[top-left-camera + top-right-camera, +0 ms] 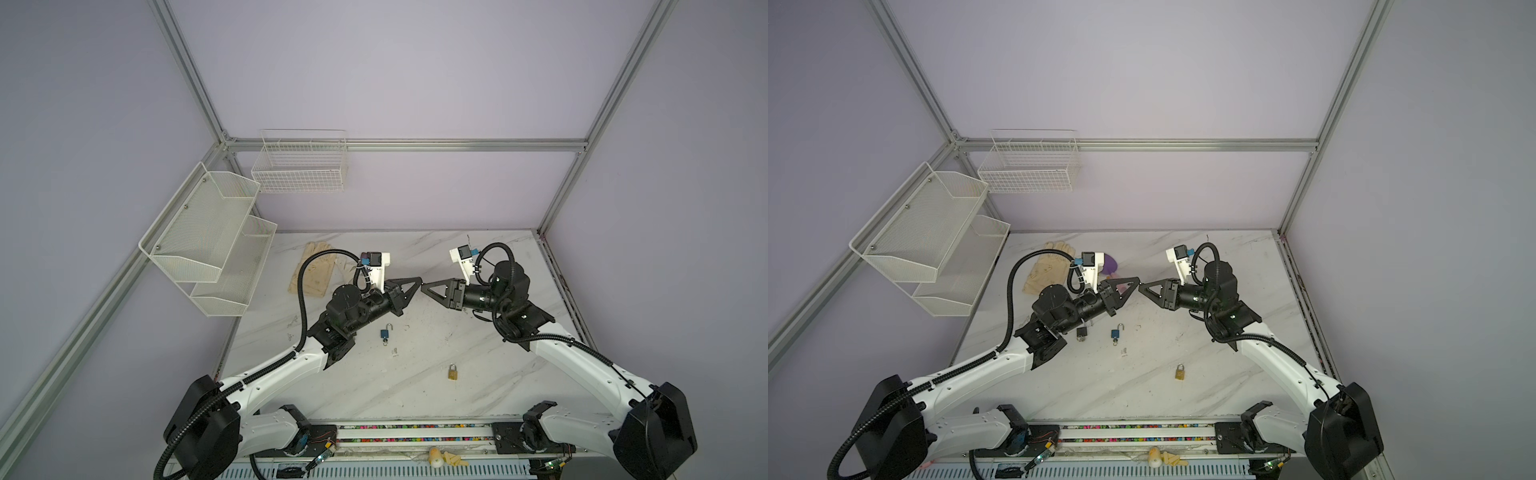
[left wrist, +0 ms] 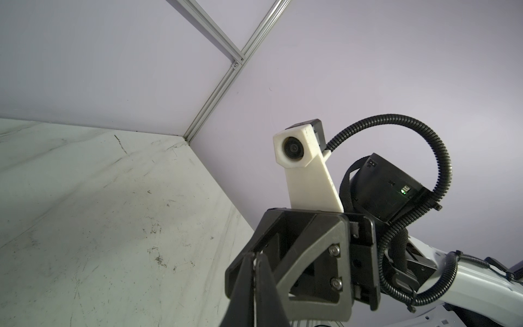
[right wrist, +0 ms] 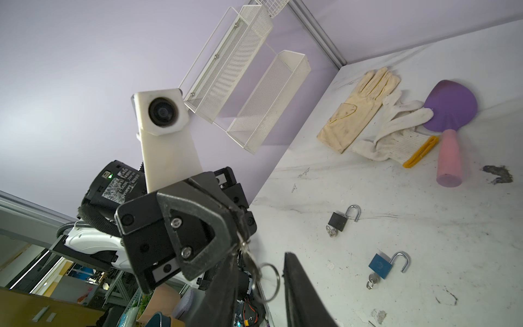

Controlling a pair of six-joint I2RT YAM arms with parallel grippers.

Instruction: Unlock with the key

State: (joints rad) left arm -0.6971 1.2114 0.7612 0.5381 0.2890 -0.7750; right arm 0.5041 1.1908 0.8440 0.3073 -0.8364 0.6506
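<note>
While the left gripper [image 1: 417,281] clamps the key [image 3: 242,237] above the table, its ring [image 3: 278,278] hangs between the parted jaws of the right gripper [image 1: 424,287]. The brass padlock [image 1: 453,372] lies well apart on the marble table [image 1: 507,374], with lilac walls [image 1: 415,83] around.

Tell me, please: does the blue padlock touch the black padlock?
Apart. The right wrist view shows bare table between the blue padlock and the black padlock.

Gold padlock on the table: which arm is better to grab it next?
Probably right. The left pincer is shut on the key ring, so it's busy. The right pincer is open with nothing gripped, and the gold padlock lies shut on that arm's side of the table.
</note>
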